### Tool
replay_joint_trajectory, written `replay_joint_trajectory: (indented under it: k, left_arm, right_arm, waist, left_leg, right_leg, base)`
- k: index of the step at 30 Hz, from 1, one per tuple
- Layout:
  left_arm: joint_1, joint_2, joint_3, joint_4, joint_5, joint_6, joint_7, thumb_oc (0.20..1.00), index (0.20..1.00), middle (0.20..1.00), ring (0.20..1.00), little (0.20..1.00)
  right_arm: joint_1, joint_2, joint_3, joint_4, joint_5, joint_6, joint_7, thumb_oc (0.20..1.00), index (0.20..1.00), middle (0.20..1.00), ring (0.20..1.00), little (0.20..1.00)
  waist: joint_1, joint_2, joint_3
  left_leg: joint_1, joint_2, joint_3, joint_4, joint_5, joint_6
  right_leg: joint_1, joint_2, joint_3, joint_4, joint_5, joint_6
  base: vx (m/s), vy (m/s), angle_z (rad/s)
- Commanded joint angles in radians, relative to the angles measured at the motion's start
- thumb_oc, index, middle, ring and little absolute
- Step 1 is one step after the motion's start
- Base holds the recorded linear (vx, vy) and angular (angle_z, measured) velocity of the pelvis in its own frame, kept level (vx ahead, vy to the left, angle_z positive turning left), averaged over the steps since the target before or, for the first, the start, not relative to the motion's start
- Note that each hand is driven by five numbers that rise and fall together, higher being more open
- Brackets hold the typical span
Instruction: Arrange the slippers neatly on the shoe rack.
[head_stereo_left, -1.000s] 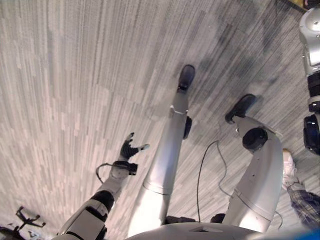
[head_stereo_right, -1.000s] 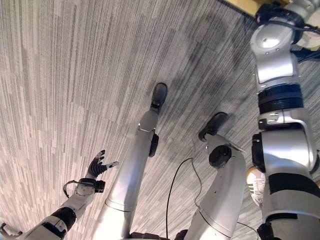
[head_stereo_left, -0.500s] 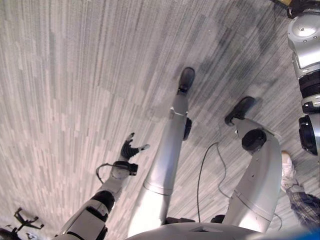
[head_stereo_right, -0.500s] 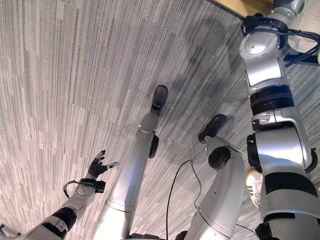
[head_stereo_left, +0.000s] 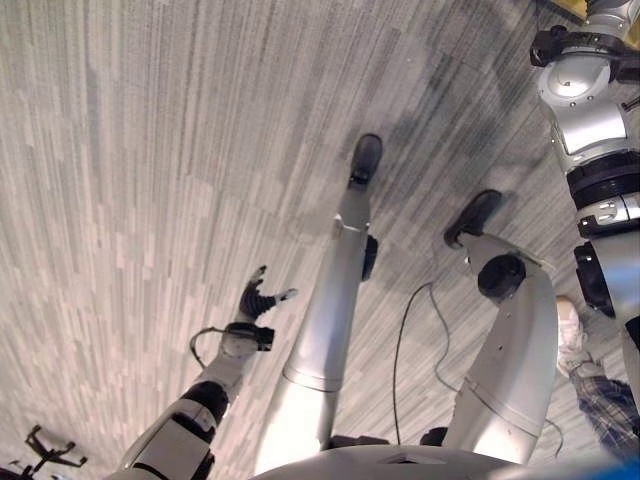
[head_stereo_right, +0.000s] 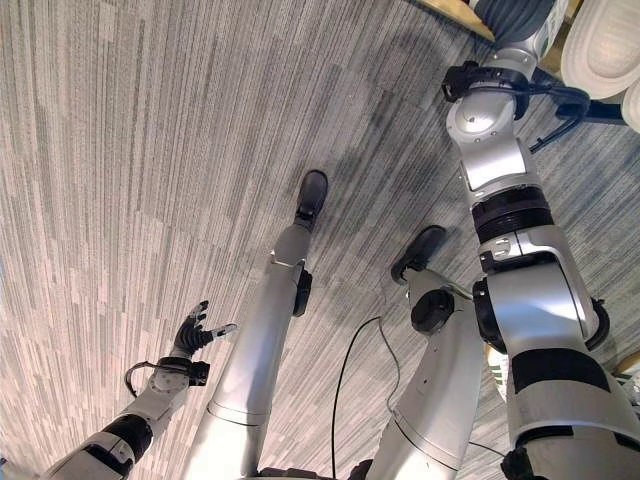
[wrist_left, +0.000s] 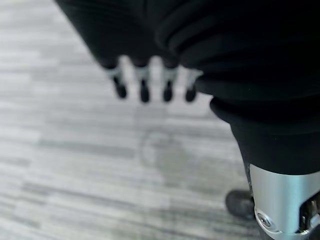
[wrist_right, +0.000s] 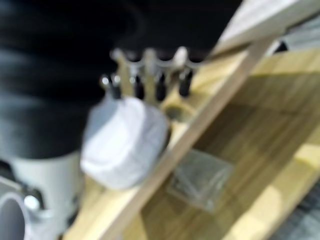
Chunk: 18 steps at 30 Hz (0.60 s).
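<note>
Over the last second our right arm has stretched up to the wooden shoe rack (wrist_right: 210, 75), right hand (wrist_right: 150, 75) fingers spread beside a pale slipper (wrist_right: 122, 142) at its shelf edge, while our left hand (head_stereo_left: 258, 298) hangs spread.

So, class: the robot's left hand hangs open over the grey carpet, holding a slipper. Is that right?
Not quite. The left hand does hang open over the grey carpet, but it holds nothing. The left wrist view shows its straight fingers with bare carpet past them.
</note>
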Motion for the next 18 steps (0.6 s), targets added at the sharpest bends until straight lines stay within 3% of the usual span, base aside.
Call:
replay_joint_trajectory:
  k: [1,7,10,18]
  left_arm:
    - [0.018,0.018,0.062,0.048,0.007,0.005,0.010,1.000,1.000,1.000,1.000,1.000]
    - [0.025,0.019,0.067,0.050,0.007,0.003,0.009,1.000,1.000,1.000,1.000,1.000]
    - [0.018,0.014,0.068,0.048,0.001,0.001,0.013,1.000,1.000,1.000,1.000,1.000]
    - [0.013,0.011,0.079,0.039,0.001,0.001,0.021,1.000,1.000,1.000,1.000,1.000]
  right_arm:
    - [-0.077,-0.019,0.055,-0.081,-0.016,-0.051,0.050,1.000,1.000,1.000,1.000,1.000]
    - [-0.089,-0.010,0.120,-0.116,-0.075,-0.046,0.094,1.000,1.000,1.000,1.000,1.000]
    - [-0.060,0.033,0.110,-0.125,-0.092,-0.037,0.090,1.000,1.000,1.000,1.000,1.000]
    - [0.013,0.047,0.102,-0.141,-0.162,-0.003,0.103,1.000,1.000,1.000,1.000,1.000]
  waist:
    - [0.023,0.014,0.069]
    - [0.023,0.005,0.063]
    - [0.015,-0.001,0.063]
    - [0.006,-0.005,0.067]
  left_leg:
    - [0.043,0.033,-0.009,0.026,-0.150,-0.002]
    - [0.043,0.032,-0.011,0.022,-0.148,-0.002]
    - [0.043,0.033,-0.011,0.029,-0.151,-0.002]
    - [0.044,0.036,-0.012,0.024,-0.147,-0.003]
  right_leg:
    - [0.131,0.053,0.098,-0.039,-0.070,0.054]
    - [0.132,0.055,0.095,-0.046,-0.067,0.055]
    - [0.129,0.058,0.097,-0.040,-0.067,0.052]
    - [0.132,0.062,0.093,-0.046,-0.066,0.052]
  base:
    - [0.00,0.000,0.00]
    - [0.00,0.000,0.00]
    - [0.00,0.000,0.00]
    - [0.00,0.000,0.00]
